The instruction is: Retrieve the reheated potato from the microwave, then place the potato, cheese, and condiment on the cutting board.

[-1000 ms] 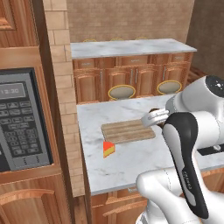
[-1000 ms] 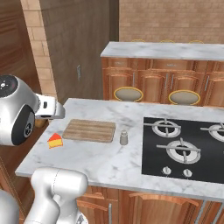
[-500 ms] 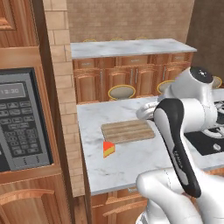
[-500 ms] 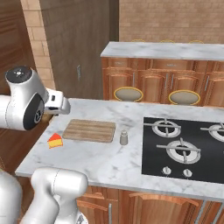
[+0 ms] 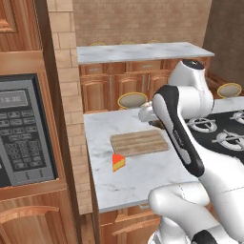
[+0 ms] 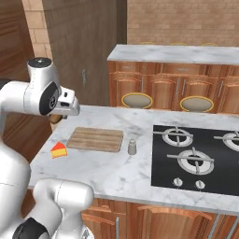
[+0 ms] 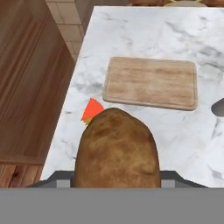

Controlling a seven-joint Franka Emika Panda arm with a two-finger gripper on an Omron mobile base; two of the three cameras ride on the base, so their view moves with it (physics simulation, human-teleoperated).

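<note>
Fingers are gripping the potato (image 7: 116,148) in the hand view, carrying it above the marble counter (image 7: 144,35), with the cutting board (image 7: 151,82) lying bare beyond and the cheese (image 7: 91,110) peeking out behind it. From the left base, the microwave (image 5: 24,128) is standing shut. From the right base, the condiment (image 6: 132,146) is standing just beside the board's right edge.

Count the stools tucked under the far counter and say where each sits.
2. One stool sits behind the cutting board; the other stool sits behind the stove. More may be hidden out of frame.
</note>
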